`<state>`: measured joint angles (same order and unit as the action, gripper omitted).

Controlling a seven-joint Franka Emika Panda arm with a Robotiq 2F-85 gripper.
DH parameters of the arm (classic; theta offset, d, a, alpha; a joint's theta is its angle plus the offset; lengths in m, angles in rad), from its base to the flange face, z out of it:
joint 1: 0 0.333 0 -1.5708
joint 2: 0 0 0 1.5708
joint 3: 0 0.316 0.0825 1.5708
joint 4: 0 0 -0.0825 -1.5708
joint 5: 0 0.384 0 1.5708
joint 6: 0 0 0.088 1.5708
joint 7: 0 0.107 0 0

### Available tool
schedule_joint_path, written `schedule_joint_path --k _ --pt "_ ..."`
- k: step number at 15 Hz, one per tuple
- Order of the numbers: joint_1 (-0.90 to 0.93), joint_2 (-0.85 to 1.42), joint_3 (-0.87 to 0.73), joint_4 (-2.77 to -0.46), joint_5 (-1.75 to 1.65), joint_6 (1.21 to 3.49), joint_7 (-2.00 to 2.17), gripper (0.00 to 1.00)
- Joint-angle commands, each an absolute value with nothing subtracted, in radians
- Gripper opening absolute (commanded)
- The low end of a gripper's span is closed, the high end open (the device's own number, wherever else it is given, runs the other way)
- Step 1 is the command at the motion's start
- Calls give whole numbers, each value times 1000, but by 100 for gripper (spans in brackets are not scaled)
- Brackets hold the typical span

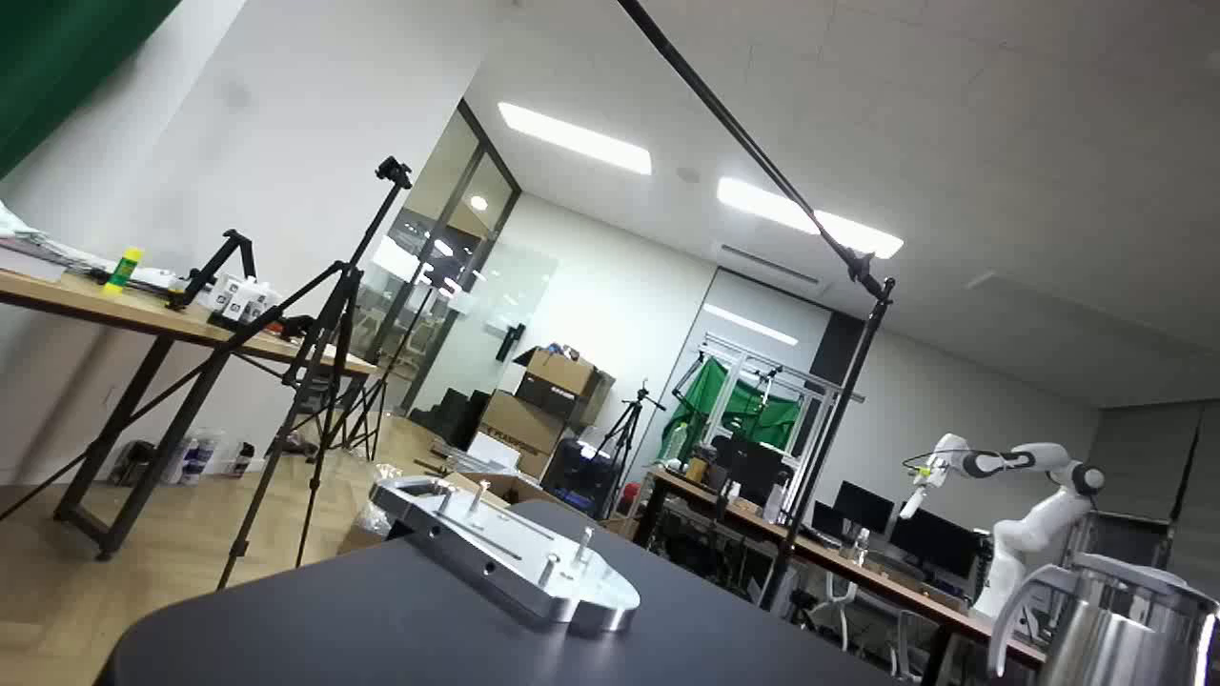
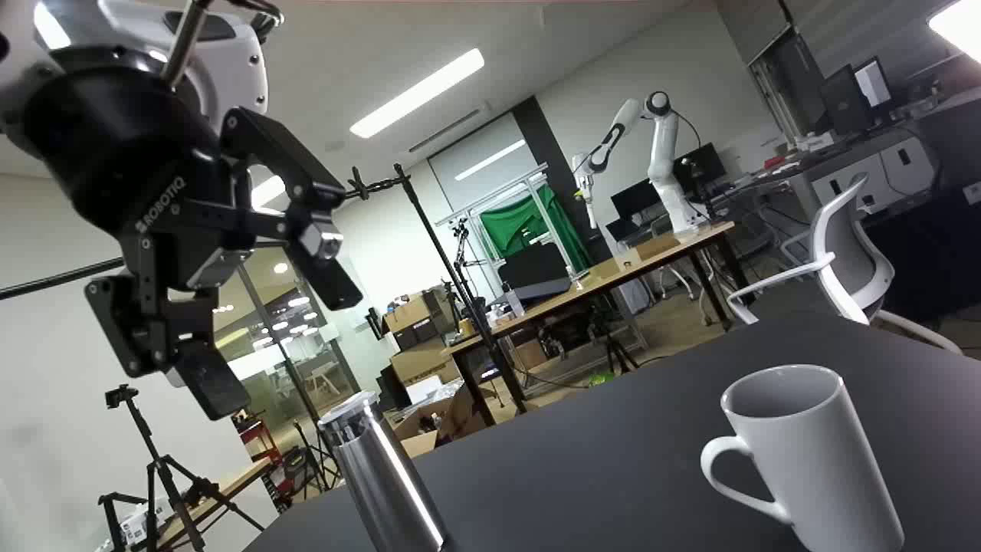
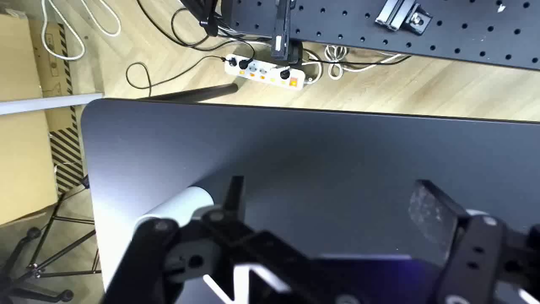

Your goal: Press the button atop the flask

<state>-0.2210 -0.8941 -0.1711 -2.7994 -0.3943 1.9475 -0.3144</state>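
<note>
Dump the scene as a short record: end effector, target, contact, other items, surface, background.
end effector: Robotiq gripper, jaws apart, nothing seen between them
target: brushed-metal flask, seemingly upright, base cut off by the frame
press point: button cannot be made out
contact: none; gripper and flask are apart
other item: white mug, standing apart from the flask, handle on the flask's side
surface: dark grey tabletop
background: white robot arm on a wood-topped table
floor, wrist view: white power strip, cords plugged in

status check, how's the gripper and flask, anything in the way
Gripper open, holding nothing. Flask standing, not touched. No obstruction seen between them; white mug stands apart from flask.
</note>
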Motion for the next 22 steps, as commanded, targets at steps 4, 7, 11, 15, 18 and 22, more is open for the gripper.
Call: schedule_joint_path --k 4,7,11,15,18,22 --pt "-204 -896 -185 -2796 -405 1940 -304 100" --pt "-204 -896 -185 -2796 -405 1940 -304 100" --pt "-180 -841 -166 -2762 -405 1973 -287 100" --pt "-128 -695 -119 -2676 -366 2073 -219 72" --pt "-89 -572 -70 -2592 -312 2137 -150 53" --pt "-30 -443 -20 -2462 -188 2130 -96 25"
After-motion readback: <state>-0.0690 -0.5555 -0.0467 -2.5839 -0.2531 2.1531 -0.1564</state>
